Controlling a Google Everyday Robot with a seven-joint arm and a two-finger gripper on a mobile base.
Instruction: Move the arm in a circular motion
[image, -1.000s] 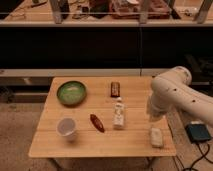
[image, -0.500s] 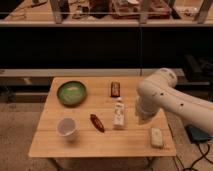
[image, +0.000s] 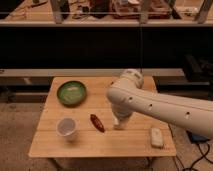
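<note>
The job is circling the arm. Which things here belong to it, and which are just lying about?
Belongs: large cream-white tubular robot arm; its tool, partly open, well above the light wooden table's middle.
Lying about: round green bowl, white cup, reddish-brown oblong item, white rectangular block.

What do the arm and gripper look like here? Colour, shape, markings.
The arm is cream-white: thick rounded tube segments, a bulbous joint, small dark holes along its side. No cables or labels show. The gripper, at its lower end over the middle of the table, looks equally pale; finer detail is unclear.
</note>
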